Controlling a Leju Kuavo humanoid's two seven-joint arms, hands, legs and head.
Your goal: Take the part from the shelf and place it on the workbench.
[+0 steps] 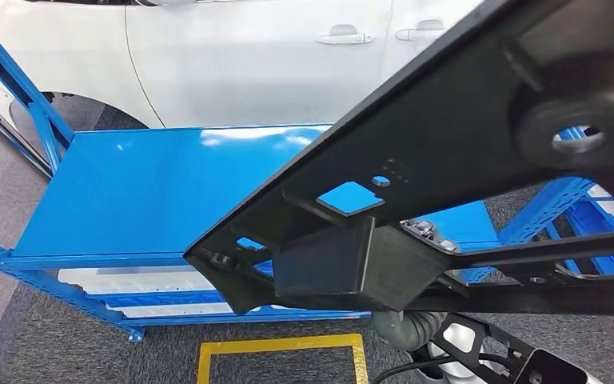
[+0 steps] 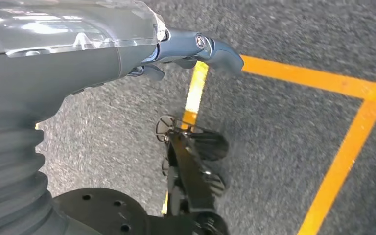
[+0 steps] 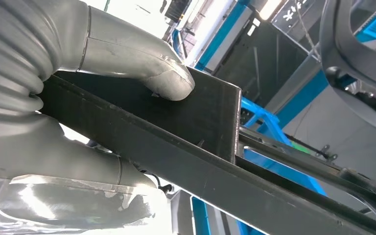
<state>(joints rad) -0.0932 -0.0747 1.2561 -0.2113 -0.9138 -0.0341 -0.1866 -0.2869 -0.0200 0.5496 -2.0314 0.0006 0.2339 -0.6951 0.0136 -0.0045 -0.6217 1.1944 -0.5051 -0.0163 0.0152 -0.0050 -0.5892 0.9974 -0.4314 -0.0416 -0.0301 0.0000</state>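
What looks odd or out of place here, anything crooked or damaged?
Nothing looks damaged. The large black plastic frame part is held tilted, slanting across the head view close to the camera, above the blue metal shelf. The right hand grips its flat black block. The left hand hangs over grey carpet.

Left wrist entry: my left robot hand (image 2: 196, 49), grey thumb extended, darker fingers extended too, holding nothing. Below it, grey speckled carpet floor (image 2: 274, 137). On the floor, yellow tape lines (image 2: 345, 152) meeting at a corner, forming part of a marked box.
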